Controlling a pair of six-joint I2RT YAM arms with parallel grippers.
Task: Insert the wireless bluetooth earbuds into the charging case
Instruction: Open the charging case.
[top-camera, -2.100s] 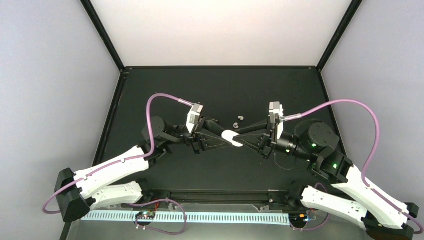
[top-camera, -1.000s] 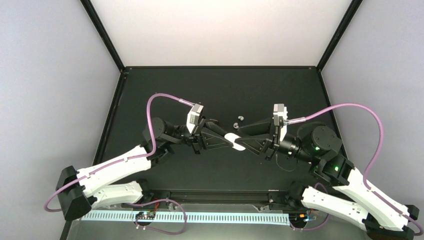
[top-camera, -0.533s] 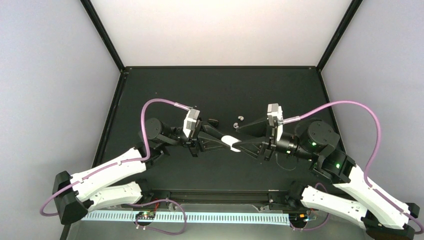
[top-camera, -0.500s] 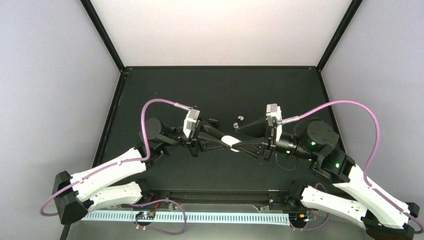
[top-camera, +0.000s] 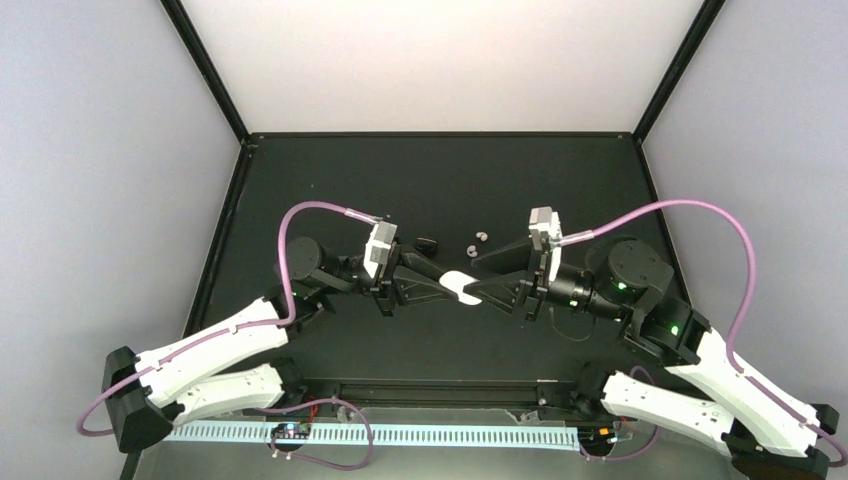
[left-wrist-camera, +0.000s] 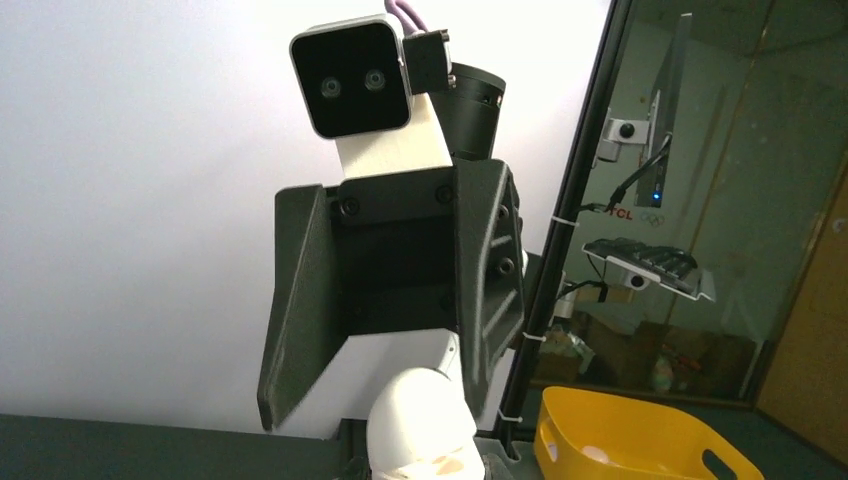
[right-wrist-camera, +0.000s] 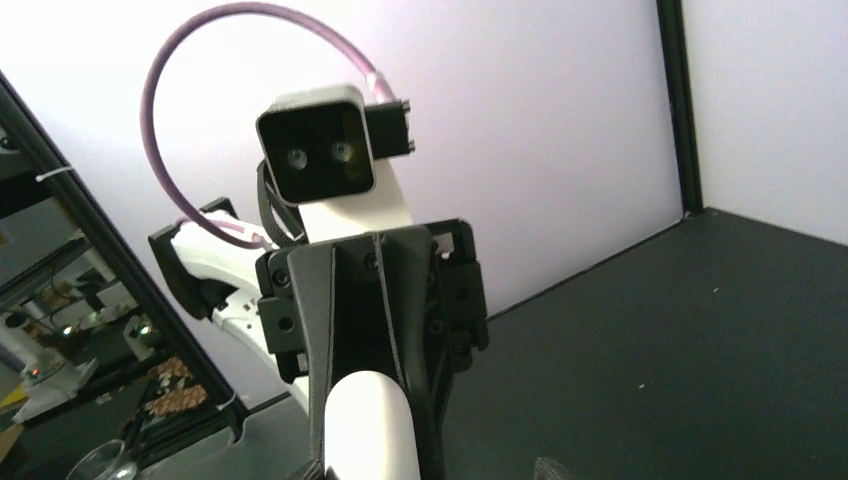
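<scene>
The white charging case (top-camera: 462, 287) hangs above the middle of the black mat, between the two grippers, which point at each other. My left gripper (top-camera: 452, 285) is shut on its left end; in the left wrist view the case (left-wrist-camera: 420, 425) fills the bottom centre. My right gripper (top-camera: 480, 290) is open. Its fingers (left-wrist-camera: 490, 290) straddle the case's other end, one close against it and the other well apart. The right wrist view shows the case (right-wrist-camera: 368, 430) in the left gripper's grip. Two tiny earbuds (top-camera: 479, 238) lie on the mat just behind the grippers.
A small dark piece (top-camera: 428, 243) lies on the mat near the left gripper's wrist. Black frame rails (top-camera: 440, 134) border the mat, with pale walls behind and at both sides. A yellow bin (left-wrist-camera: 630, 440) stands outside the cell.
Both grippers have drifted slightly left and nearer with the case between them. The right gripper's fingers have shifted about the case's end while the left kept its grip.
</scene>
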